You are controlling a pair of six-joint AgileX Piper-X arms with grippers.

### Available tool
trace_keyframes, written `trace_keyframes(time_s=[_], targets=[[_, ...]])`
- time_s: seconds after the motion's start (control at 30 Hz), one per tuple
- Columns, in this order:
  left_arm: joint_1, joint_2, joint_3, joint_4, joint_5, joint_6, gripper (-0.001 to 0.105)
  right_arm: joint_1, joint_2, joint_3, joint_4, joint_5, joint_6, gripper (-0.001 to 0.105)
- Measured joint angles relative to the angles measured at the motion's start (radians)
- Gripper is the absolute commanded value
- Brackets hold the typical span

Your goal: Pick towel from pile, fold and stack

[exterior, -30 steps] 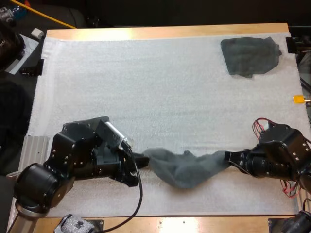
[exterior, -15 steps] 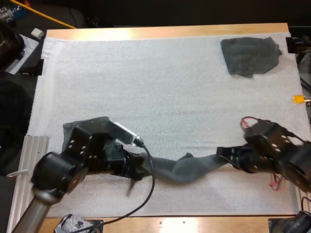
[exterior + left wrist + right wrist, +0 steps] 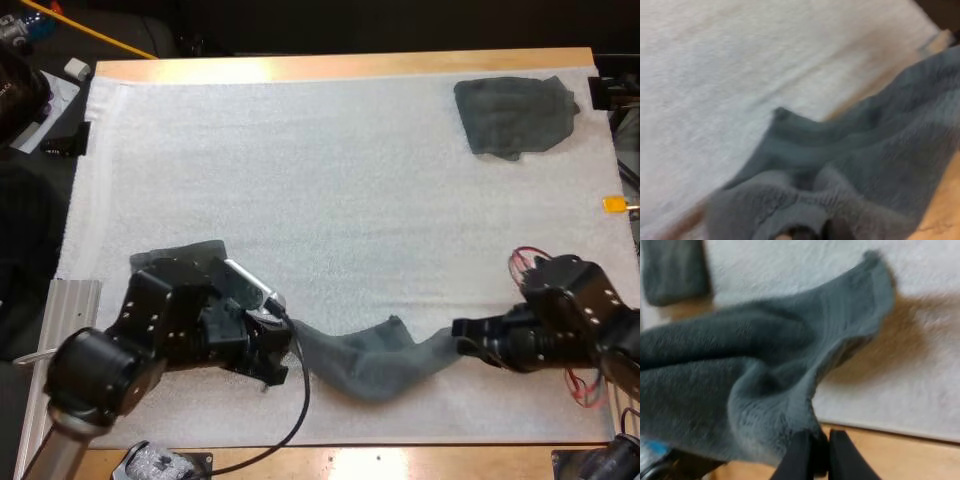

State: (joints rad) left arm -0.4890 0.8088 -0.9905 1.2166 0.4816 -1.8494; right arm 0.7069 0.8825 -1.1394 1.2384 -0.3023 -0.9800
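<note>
Towel [image 3: 375,352], dark grey-green, strung between your two grippers over the near part of the mat [image 3: 300,180], close to its near edge. Its long axis runs left to right, roughly parallel to that edge. The cloth is gathered into a loose rope, not spread flat. The middle sags toward the mat, and one flap [image 3: 395,322] points to the far side.

Left gripper [image 3: 288,345]: closed on the towel's left end. In the left wrist view the cloth [image 3: 850,170] bunches right down over the fingertips [image 3: 805,234], so you cannot see how much fabric they have taken.

Right gripper [image 3: 462,338]: pinched on the right end. The right wrist view shows the towel [image 3: 750,390] bunched right down to the fingertips.

Risks, as judgement:
- The hold on the right may slip if you pull the ends apart hard to take up the slack.
- Both holds look to be on bunched fabric and not on clean corners, so a fold started from here would likely come out skewed.
- The sagging middle may drag on the mat and roll under itself.
- A third towel [image 3: 180,255] lies partly under your left arm, which could sweep it along.

The far towel [image 3: 515,115] lies flat near the far right of the mat, well apart from both grippers
</note>
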Motion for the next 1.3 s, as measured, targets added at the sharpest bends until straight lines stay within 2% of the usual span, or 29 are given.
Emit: trace_keyframes(time_s=[0.13, 0.23, 0.27, 0.3, 0.37, 0.47, 0.63, 0.83, 1.1, 1.3], targets=[[0.0, 0.062, 0.054, -0.053, -0.089, 0.03, 0.0, 0.0, 0.1, 0.04, -0.075, 0.115, 0.0, 0.0], [0.0, 0.102, 0.078, -0.097, -0.117, 0.032, 0.0, 0.0, 0.156, 0.064, -0.127, 0.175, 0.0, 0.0], [0.007, 0.172, 0.116, -0.173, -0.157, 0.032, 0.0, 0.0, 0.235, 0.099, -0.207, 0.251, -0.002, 0.0], [0.01, 0.172, 0.115, -0.171, -0.158, 0.032, 0.0, -0.001, 0.238, 0.099, -0.207, 0.252, -0.002, 0.0], [0.025, 0.171, 0.105, -0.176, -0.15, 0.032, 0.0, -0.012, 0.235, 0.088, -0.212, 0.251, 0.0, 0.0], [0.083, 0.222, 0.089, -0.235, -0.112, 0.048, 0.0, -0.048, 0.282, 0.074, -0.293, 0.262, 0.0, 0.0], [0.191, 0.361, 0.089, -0.337, -0.017, 0.054, 0.0, -0.144, 0.391, 0.074, -0.426, 0.264, -0.002, 0.0], [0.271, 0.472, 0.089, -0.454, 0.067, 0.047, 0.0, -0.229, 0.457, 0.074, -0.534, 0.249, -0.006, 0.0], [0.317, 0.599, 0.089, -0.601, 0.071, 0.026, 0.0, -0.314, 0.554, 0.076, -0.678, 0.233, -0.007, 0.0], [0.317, 0.626, 0.089, -0.649, 0.071, 0.018, 0.0, -0.315, 0.563, 0.076, -0.715, 0.203, 0.002, 0.003]])
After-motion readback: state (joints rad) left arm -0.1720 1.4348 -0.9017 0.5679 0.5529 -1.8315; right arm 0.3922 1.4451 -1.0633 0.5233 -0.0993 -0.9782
